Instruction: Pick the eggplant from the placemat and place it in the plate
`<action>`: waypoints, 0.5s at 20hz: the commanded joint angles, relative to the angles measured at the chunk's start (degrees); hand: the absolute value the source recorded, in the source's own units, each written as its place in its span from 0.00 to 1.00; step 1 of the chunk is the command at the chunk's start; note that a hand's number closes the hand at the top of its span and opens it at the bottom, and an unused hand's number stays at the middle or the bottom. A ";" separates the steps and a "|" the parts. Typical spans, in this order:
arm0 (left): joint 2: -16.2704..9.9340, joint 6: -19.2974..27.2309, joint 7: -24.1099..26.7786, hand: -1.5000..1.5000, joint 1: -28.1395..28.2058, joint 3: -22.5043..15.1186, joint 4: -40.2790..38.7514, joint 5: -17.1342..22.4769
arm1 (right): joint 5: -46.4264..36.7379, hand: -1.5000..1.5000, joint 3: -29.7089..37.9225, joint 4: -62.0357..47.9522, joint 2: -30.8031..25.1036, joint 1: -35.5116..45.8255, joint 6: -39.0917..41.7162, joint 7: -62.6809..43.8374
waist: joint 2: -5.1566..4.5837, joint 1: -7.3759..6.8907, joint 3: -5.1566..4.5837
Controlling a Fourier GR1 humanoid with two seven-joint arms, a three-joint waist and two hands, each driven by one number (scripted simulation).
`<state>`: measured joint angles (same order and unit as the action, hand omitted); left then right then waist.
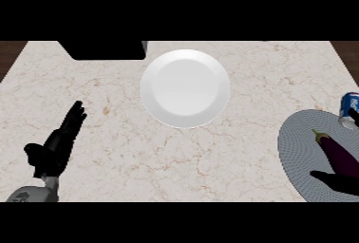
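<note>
A dark purple eggplant [339,154] lies on the round grey placemat [301,142] at the right edge, its stem pointing up-left. My right hand [336,182] shows only in part at the lower right, a thumb just below the eggplant's near end and a fingertip beside the can. A white plate [185,88] sits at the upper middle of the counter with nothing on it. My left hand [60,142] is at the lower left, fingers straight and pointing up, holding nothing.
A blue can [348,110] stands at the right edge, just above the placemat. A black box-like object [105,49] sits at the counter's far edge, left of the plate. Dark wood floor shows past both far corners.
</note>
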<state>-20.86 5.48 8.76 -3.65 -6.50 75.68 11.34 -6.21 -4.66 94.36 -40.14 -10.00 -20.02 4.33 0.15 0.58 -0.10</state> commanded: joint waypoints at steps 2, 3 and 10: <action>0.58 -0.54 2.52 0.50 1.15 0.59 -1.40 -0.21 | -7.14 0.00 -2.32 6.78 -9.14 -2.67 4.74 -15.36 | -0.09 -0.19 -0.19; -0.31 -1.38 0.68 0.50 0.15 0.88 -0.93 0.27 | -6.09 0.00 -1.60 5.54 -10.93 -2.30 7.87 -16.56 | -0.14 -0.35 -0.09; 0.95 -1.24 0.18 0.50 3.80 0.32 3.30 -0.95 | -5.57 0.00 -2.06 7.14 -12.67 0.04 18.71 -28.21 | -0.10 -0.91 0.07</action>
<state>-20.50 4.29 8.70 -2.81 -6.00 76.68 11.02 -11.88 -6.81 101.54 -52.46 -11.52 -6.25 -18.63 0.05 0.05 -0.10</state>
